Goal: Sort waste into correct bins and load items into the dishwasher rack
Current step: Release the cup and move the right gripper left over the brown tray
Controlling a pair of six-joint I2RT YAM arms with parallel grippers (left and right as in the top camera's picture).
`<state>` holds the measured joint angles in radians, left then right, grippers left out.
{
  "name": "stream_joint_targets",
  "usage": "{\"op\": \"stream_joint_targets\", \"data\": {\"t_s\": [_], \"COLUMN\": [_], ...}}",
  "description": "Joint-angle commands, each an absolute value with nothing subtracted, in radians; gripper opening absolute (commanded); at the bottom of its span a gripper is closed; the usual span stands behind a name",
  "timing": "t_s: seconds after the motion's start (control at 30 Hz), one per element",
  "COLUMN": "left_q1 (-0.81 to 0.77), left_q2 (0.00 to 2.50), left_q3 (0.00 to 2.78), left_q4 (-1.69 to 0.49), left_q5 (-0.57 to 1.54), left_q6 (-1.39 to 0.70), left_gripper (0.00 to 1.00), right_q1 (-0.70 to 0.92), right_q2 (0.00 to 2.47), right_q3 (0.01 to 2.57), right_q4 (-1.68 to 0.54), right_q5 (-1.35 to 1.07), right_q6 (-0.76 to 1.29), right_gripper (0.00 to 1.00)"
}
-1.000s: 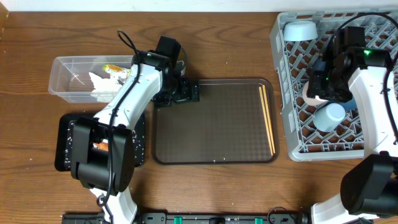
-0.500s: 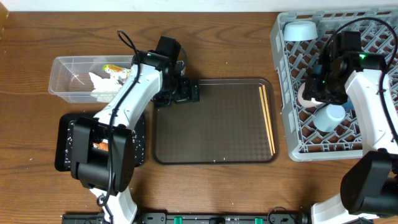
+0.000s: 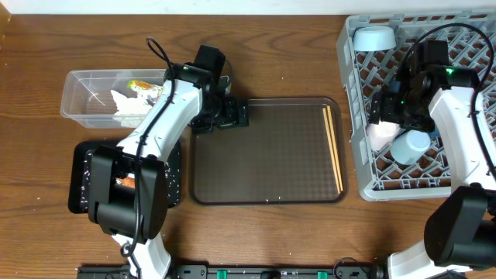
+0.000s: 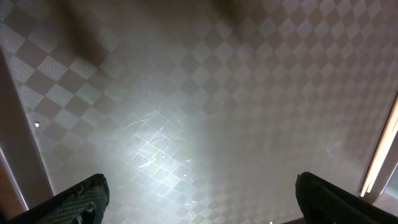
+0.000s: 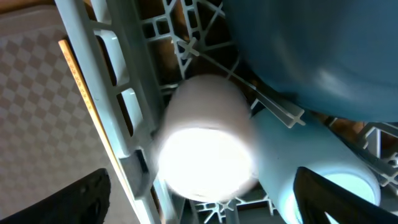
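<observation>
My right gripper (image 3: pixel 391 118) (image 5: pixel 217 205) hangs open over the grey dishwasher rack (image 3: pixel 358 167) (image 5: pixel 99 68). The white cup (image 3: pixel 379 134) (image 5: pixel 205 146) lies loose between its spread fingers, by the rack's left wall. The pale-blue cup (image 3: pixel 411 146) (image 5: pixel 317 165) rests against it. The dark-blue bowl (image 5: pixel 311 50) sits just behind, and the light-blue bowl (image 3: pixel 374 36) stands in the rack's far corner. Both chopsticks (image 3: pixel 334 147) (image 4: pixel 380 152) lie on the brown tray (image 3: pixel 267 155). My left gripper (image 3: pixel 232 116) (image 4: pixel 205 205) is open and empty over that tray's far left corner.
The clear tub (image 3: pixel 77 101) at the left holds the white tissue (image 3: pixel 124 102) and foil wrapper (image 3: pixel 145 87). The black tray (image 3: pixel 81 182) in front of it holds an orange carrot piece (image 3: pixel 124 182). My left arm reaches across both bins.
My right gripper has opened and let go of the white cup, which now lies in the rack beside the pale-blue cup. The left arm has not moved.
</observation>
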<state>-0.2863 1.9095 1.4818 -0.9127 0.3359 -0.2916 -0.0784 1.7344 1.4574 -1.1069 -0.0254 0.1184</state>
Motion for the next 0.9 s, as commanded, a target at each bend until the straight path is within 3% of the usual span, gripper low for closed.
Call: {"op": "stream_joint_targets", "data": {"t_s": [0.0,0.4,0.57,0.63,0.7,0.87], "left_q1": [-0.287,-0.287,-0.285,-0.284,-0.276,-0.241], "left_q2": [1.913,1.913,1.894,1.864,1.806,1.62], "left_q3": [1.48,1.48,1.502,1.531,1.567,1.632], "left_q4": [-0.917,-0.916,-0.918,-0.921,-0.921,-0.902], "left_q5": [0.327,0.327,0.327,0.326,0.327,0.326], "left_q6": [-0.29,-0.29,-0.312,-0.311,-0.309,-0.313], "left_gripper": [0.98,0.98,0.98,0.98,0.98,0.98], "right_q1": [-0.105,-0.103,-0.06,-0.025,0.017,0.142], "right_q2": [1.741,1.732,1.726,1.726,1.726,1.726], "right_q3": [1.467,1.735,1.736,1.736,1.734,1.7], "right_q4": [-1.112,-1.319,-1.335,-1.335,-1.335,-1.308], "right_q5": [-0.027,-0.202,-0.374,-0.367,-0.367,-0.268], "right_q6": [0.118,0.109,0.036,0.036,0.042,0.134], "right_gripper": [0.95,0.99,0.9,0.87,0.77,0.73]}}
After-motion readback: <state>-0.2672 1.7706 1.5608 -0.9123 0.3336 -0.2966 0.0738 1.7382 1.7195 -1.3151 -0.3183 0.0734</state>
